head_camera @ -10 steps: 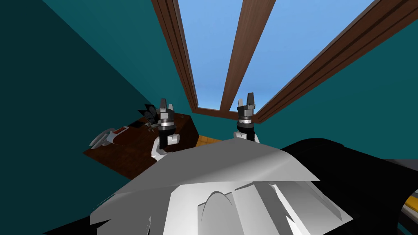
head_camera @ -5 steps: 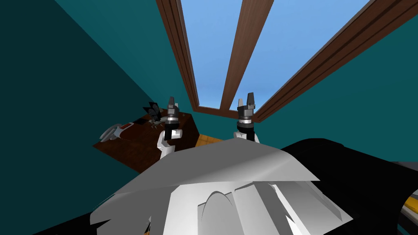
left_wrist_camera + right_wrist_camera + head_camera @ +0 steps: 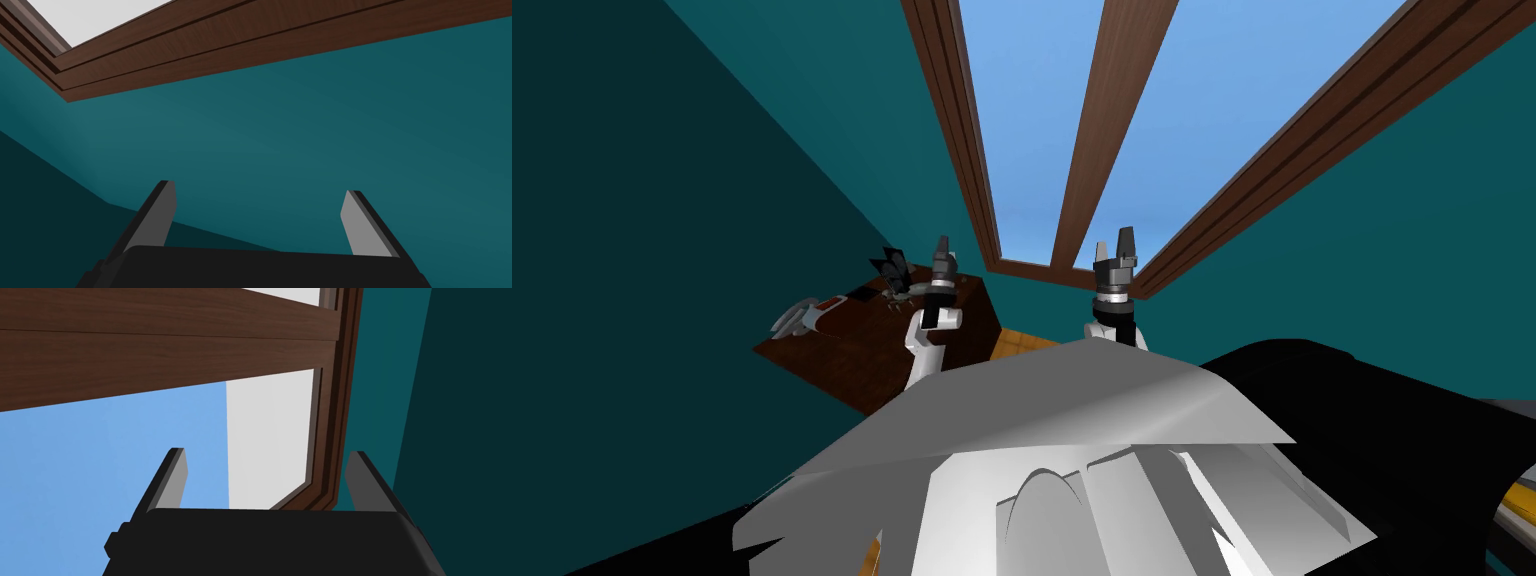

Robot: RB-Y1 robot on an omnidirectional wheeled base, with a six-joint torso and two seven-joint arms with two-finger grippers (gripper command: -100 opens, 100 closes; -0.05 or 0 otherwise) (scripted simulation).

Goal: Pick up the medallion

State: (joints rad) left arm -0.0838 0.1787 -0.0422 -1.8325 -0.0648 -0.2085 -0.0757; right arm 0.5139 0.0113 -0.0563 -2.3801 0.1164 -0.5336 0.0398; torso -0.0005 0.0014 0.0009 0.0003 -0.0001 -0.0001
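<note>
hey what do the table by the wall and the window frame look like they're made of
Table: likely dark brown wood, judging by the faint grain on its matte top. Window frame: reddish-brown wood, with streaky grain and grooved moulding, no gloss.

Left wrist | you see your left gripper (image 3: 258, 187) at the frame's lower edge, its fingers (image 3: 160, 215) spread wide | teal wall (image 3: 300, 140) spans mid-frame beyond them | dark wooden window frame (image 3: 225, 45) slants across the top | pale pane (image 3: 90, 12) upper left | darker teal wall (image 3: 35, 200) lower left
</note>
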